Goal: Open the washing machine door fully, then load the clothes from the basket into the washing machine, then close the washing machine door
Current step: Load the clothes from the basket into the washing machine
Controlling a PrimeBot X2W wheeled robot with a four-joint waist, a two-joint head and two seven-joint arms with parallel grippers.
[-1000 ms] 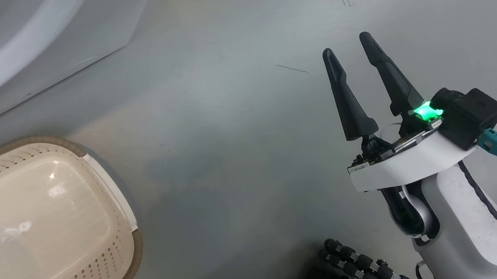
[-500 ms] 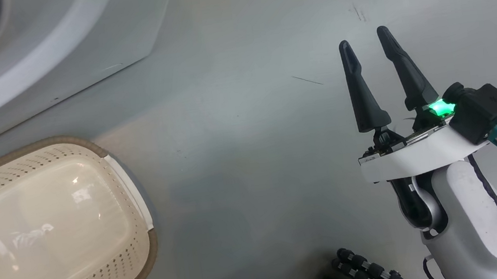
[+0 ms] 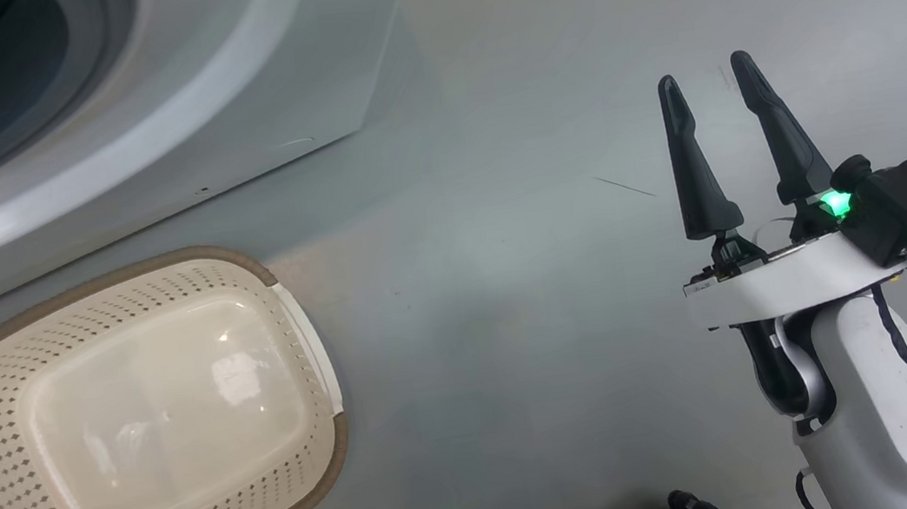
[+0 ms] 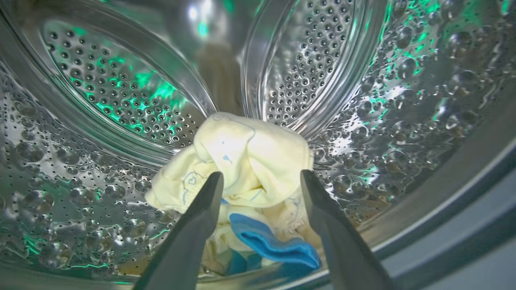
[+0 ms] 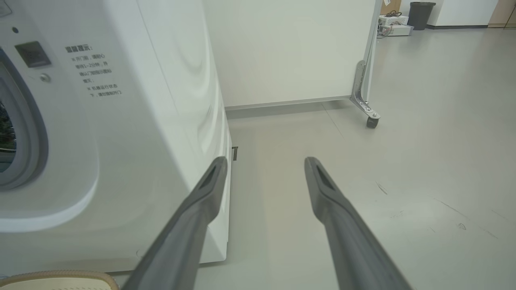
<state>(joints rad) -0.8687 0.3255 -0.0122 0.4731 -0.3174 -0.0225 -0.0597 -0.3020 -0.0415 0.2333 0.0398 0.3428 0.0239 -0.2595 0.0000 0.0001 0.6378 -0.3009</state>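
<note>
**A:** Where is the washing machine [image 3: 240, 98]?

**B:** In the head view it fills the upper left, white, its dark round opening at the corner. It stands on the grey floor [image 3: 515, 325].

**A:** And the inside?

**B:** The left wrist view looks into the perforated steel drum [image 4: 121, 92], which shines with green reflections.

**A:** The basket [image 3: 333, 472]?

**B:** It sits on the floor just in front of the machine. It is cream with a brown rim, and its glossy bottom is bare.

**A:** Where are the clothes [image 4: 250, 157]?

**B:** They lie in a pale-yellow heap low in the drum, near the front lip. A blue cloth piece [image 4: 274, 245] sits at the near edge of the heap.

**A:** And the left gripper [image 4: 261, 174]?

**B:** It is inside the drum with its two dark fingers spread wide. The heap shows between them, and they pinch nothing.

**A:** The right gripper [image 3: 703, 70]?

**B:** It hangs over bare floor, well apart from the basket and beside the machine's corner. Its fingers are also spread, with nothing between them.
</note>
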